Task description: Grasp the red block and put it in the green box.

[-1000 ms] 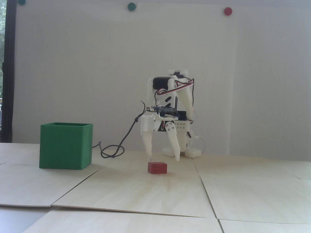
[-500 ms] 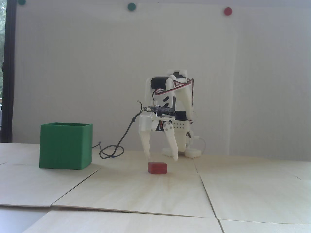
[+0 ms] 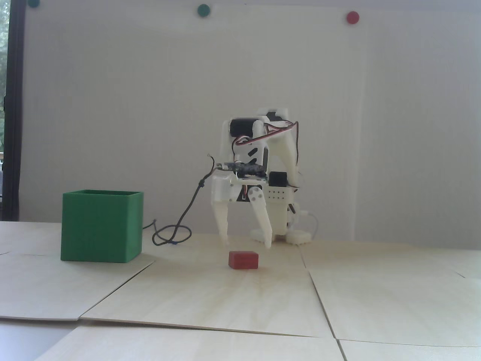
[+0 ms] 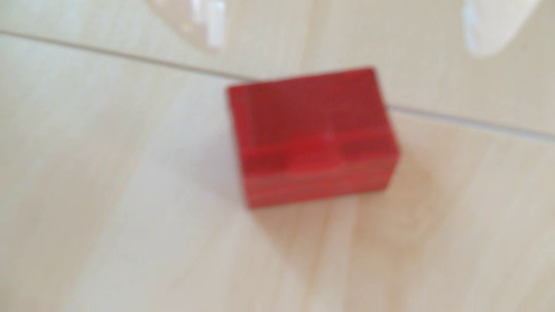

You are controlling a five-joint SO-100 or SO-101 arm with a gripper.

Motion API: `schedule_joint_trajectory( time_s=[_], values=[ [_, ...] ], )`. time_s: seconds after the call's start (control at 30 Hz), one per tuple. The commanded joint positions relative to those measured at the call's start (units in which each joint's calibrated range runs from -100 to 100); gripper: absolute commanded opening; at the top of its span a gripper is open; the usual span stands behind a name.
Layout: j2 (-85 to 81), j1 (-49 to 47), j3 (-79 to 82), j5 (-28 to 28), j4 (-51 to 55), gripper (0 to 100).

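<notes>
The red block (image 3: 243,260) lies flat on the pale wooden table, right of the green box (image 3: 101,225). In the blurred wrist view the red block (image 4: 312,136) fills the middle. My white gripper (image 3: 246,246) hangs open just above and behind the block, its two fingers pointing down and spread wider than the block. Its fingertips (image 4: 210,33) enter the wrist view from the top edge, and nothing is between them. The box stands upright with its top open.
A black cable (image 3: 176,233) loops on the table between the box and the arm base (image 3: 282,235). Seams (image 3: 319,297) run between the wooden panels. Round magnets, green (image 3: 203,10) and red (image 3: 352,17), sit high on the white back wall.
The gripper has shifted a little to the left over the last second, staying open. The block and the box have not moved.
</notes>
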Motion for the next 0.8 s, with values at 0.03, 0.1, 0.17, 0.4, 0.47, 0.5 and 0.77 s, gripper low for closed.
schedule_joint_trajectory(
  time_s=[0.03,0.1,0.17,0.4,0.47,0.5,0.77],
  values=[
    [-3.4,0.7,-5.3,0.1,0.7,28],
    [-3.4,0.0,-5.3,0.1,0.7,28],
    [-3.4,-0.8,-5.3,0.0,0.7,28],
    [-3.4,-3.2,-5.3,-0.4,1.8,28],
    [-3.4,-4.5,-5.7,-1.8,2.4,28],
    [-3.4,-5.0,-5.7,-2.3,2.4,28],
    [-3.4,-5.2,-5.5,-2.4,2.4,28]
  ],
)
